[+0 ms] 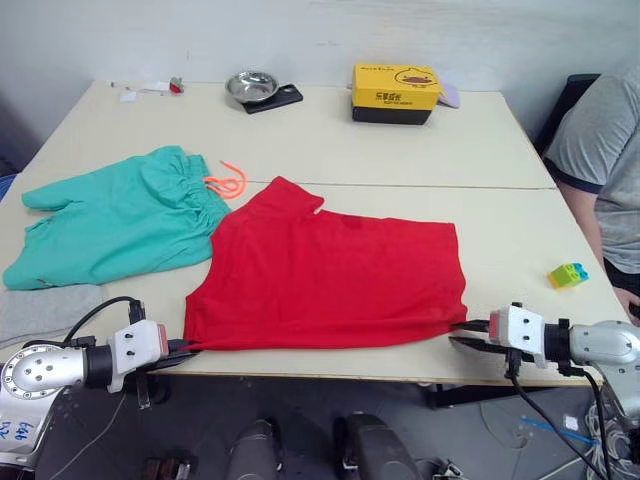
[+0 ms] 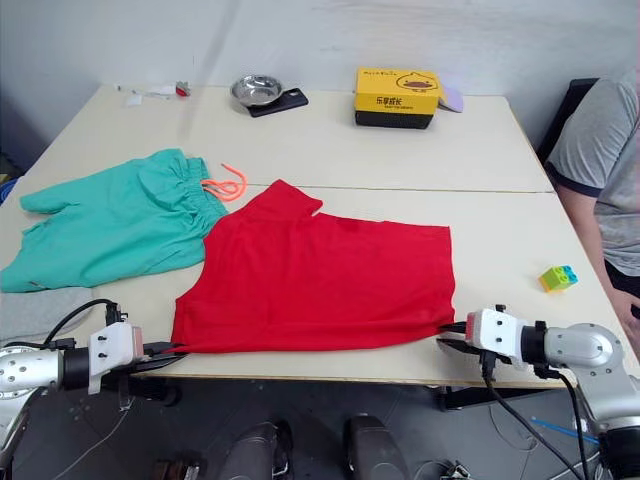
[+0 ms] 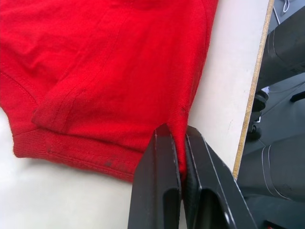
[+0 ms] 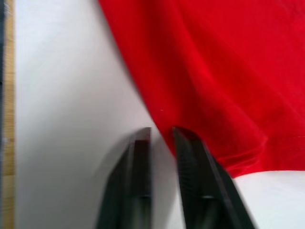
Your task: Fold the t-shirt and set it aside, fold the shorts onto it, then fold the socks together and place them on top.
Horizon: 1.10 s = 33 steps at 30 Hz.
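The plain bright red cotton t-shirt (image 1: 330, 275) is lying flat at the near edge of the pale desk (image 1: 420, 150), right of the teal-green shorts (image 1: 115, 220). The left pincer (image 3: 177, 143) is clamping its near left corner; the right pincer (image 4: 162, 136) is standing slightly apart around its right corner edge.

Red tee (image 1: 330, 275), teal shorts (image 1: 115, 215), yellow box (image 1: 395, 87)

Yellow box (image 1: 396, 87): dark print and logo, unreadable.

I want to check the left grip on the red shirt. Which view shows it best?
The left wrist view: the left gripper pinches the t-shirt at its collar end. The eye views show that gripper from afar at the near table edge.
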Available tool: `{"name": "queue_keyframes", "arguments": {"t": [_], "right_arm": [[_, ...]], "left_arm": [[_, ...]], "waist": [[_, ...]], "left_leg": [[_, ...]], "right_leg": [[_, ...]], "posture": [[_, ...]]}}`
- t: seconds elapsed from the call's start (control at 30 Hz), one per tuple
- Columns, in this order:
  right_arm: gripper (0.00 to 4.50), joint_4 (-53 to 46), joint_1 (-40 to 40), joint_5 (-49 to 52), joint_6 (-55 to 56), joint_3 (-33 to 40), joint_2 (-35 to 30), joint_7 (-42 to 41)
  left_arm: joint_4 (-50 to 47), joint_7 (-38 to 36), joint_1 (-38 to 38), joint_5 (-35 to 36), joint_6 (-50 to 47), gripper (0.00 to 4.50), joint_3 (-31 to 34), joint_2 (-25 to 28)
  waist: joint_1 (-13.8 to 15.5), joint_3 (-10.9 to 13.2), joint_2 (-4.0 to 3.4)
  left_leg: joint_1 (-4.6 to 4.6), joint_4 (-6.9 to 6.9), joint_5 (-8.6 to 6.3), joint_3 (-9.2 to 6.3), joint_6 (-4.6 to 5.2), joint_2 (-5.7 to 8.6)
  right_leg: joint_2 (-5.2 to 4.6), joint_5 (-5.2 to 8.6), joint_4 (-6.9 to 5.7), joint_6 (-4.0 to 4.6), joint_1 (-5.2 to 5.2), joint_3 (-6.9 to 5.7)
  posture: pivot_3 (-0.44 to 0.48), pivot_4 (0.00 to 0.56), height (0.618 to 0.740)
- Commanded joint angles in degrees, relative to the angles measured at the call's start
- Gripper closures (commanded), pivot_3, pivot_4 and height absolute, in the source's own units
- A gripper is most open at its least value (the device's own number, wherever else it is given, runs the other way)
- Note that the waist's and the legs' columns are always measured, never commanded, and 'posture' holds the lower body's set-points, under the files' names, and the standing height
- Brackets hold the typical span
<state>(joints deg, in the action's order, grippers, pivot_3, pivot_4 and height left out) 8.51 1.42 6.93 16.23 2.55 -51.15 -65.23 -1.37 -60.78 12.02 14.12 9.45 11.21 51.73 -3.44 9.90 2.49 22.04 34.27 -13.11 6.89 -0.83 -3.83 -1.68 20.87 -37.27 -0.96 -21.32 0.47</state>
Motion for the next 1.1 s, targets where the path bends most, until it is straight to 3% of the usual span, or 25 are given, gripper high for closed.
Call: {"name": "queue_keyframes", "arguments": {"t": [0.03, 0.17, 0.2, 0.4, 0.5, 0.73, 1.1], "right_arm": [[4.46, 3.96, -0.35, -3.70, -0.58, -1.17, -0.57, 2.17], [4.46, 1.26, -1.56, 1.88, -0.09, 0.06, 0.85, 0.20], [4.30, 0.44, -2.16, 3.10, -0.61, 0.39, 0.59, -0.45], [2.59, 0.56, -2.34, 3.21, 6.96, 1.96, 0.00, 0.35], [2.59, 1.45, -1.45, 1.92, 7.04, 1.12, -0.31, 0.71], [2.59, 0.46, 1.65, 2.41, 8.24, -0.44, 1.78, 1.06], [2.59, 5.36, 6.51, -7.33, 4.43, -5.53, 0.98, 3.87]], "left_arm": [[0.42, -0.19, 0.89, -1.09, -0.41, 4.50, -1.12, -0.46], [0.65, -0.13, 0.78, -1.12, -0.25, 4.50, -1.19, -0.55], [0.72, -0.09, 0.72, -1.13, -0.22, 4.50, -1.22, -0.59], [1.18, 0.08, 0.44, -1.28, 0.11, 4.50, -1.39, -0.79], [1.47, 0.11, 0.10, -1.35, 0.28, 4.50, -1.56, -0.87], [1.88, 0.07, -0.63, -1.26, 0.45, 4.50, -1.74, -0.94], [1.81, 0.31, -0.89, -1.54, 0.25, 4.50, -2.15, -1.59]], "waist": [[0.07, -0.11, 0.16], [0.17, -0.12, 0.08], [0.22, -0.10, 0.04], [0.35, 0.02, -0.40], [0.34, 0.09, -0.53], [0.24, 0.11, -0.56], [0.16, -0.02, -0.59]], "left_leg": [[0.00, 0.00, 0.00, 0.00, 0.00, 0.00], [0.01, -0.05, -0.01, -0.01, 0.00, 0.00], [0.01, -0.07, -0.01, -0.01, 0.00, 0.00], [0.03, -0.16, 0.06, -0.02, 0.10, -0.01], [0.04, -0.17, 0.09, -0.02, 0.15, -0.02], [0.04, -0.15, 0.02, -0.01, 0.03, -0.01], [0.02, -0.11, 0.04, 0.00, 0.06, 0.01]], "right_leg": [[-0.02, 0.00, 0.03, 0.00, 0.01, -0.01], [-0.04, 0.00, 0.14, 0.00, 0.07, -0.03], [-0.04, 0.00, 0.15, 0.00, 0.07, -0.03], [0.05, -0.11, 0.13, -0.22, -0.01, -0.08], [0.08, -0.44, 0.14, -0.83, -0.04, -0.08], [0.05, -0.42, 0.13, -0.76, -0.04, -0.05], [0.00, -0.40, 0.15, -0.61, -0.02, -0.04]], "posture": [[0.000, 0.150, 0.740], [0.000, 0.150, 0.740], [0.000, 0.150, 0.740], [0.000, 0.150, 0.740], [0.000, 0.150, 0.740], [0.000, 0.150, 0.740], [0.000, 0.150, 0.740]]}}
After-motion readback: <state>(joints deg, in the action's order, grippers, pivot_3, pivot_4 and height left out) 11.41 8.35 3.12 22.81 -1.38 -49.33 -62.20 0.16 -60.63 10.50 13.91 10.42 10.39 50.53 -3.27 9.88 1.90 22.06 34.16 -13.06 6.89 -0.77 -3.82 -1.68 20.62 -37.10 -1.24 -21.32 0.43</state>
